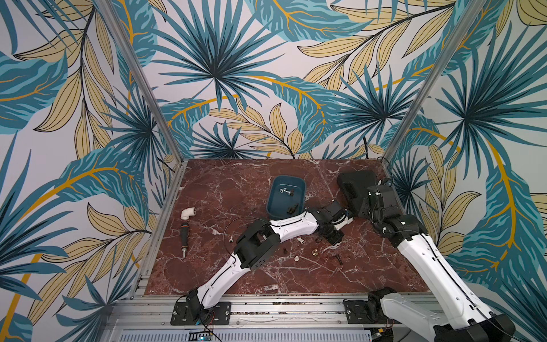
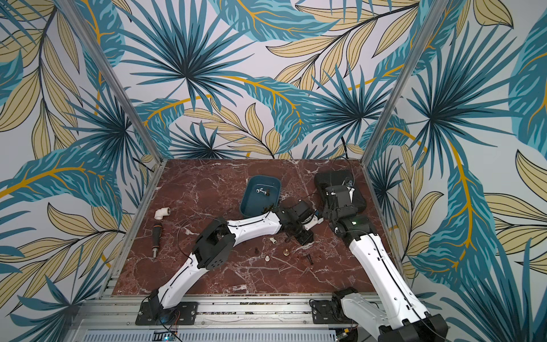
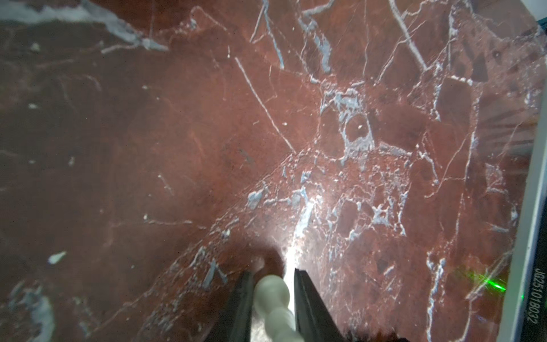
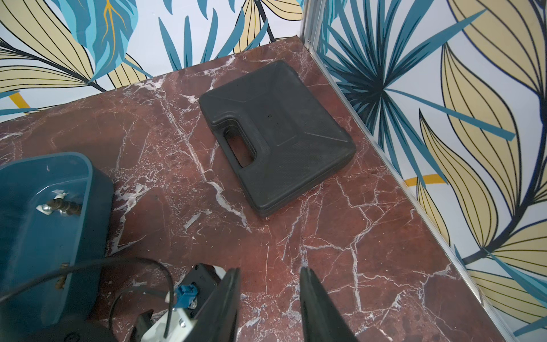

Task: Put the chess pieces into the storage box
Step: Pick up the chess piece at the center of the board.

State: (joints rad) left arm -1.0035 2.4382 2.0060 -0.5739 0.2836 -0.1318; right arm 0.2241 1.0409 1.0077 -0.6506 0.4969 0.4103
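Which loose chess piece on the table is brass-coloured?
The brass piece just right of the front white piece; the rest are white or dark.

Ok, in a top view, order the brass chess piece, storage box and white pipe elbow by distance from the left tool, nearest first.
1. Brass chess piece, just robot-side of the left tool.
2. Storage box, behind it, mid-table.
3. White pipe elbow, far left on the table.

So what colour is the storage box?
Teal blue; the storage box shows best in the right wrist view.
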